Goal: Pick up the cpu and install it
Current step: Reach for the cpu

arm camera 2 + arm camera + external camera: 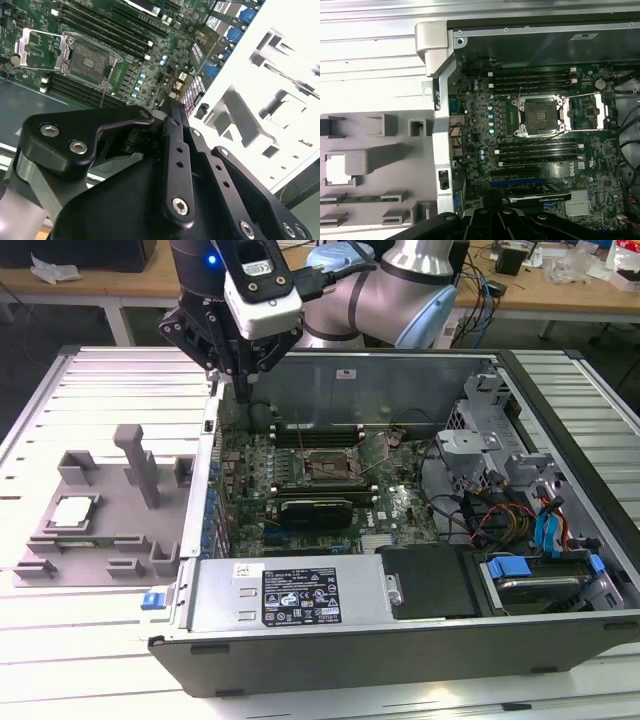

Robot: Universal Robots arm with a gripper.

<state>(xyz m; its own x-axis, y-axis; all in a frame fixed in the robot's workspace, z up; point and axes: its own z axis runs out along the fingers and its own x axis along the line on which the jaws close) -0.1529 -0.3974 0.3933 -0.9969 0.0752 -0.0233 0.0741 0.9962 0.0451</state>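
Note:
The cpu (72, 512) is a small silvery square lying flat in a pocket of the grey holder (110, 540), outside the computer case on the exterior view's left. In the first wrist view the cpu (337, 169) lies in the same pocket. My gripper (243, 390) hangs over the back left corner of the case, well away from the cpu. Its fingers meet in a point with nothing between them, and it (170, 105) also appears in the second wrist view. The motherboard's socket (328, 468) (538, 114) (87, 57) stands with its metal frame lifted and nothing in it.
The open computer case (560, 640) lies on a slatted metal table (90, 660). Memory slots (535, 80) flank the socket, and cables and drive bays (520, 530) fill the case's right side. The grey holder has upright posts (135, 460) and a memory stick (360, 199).

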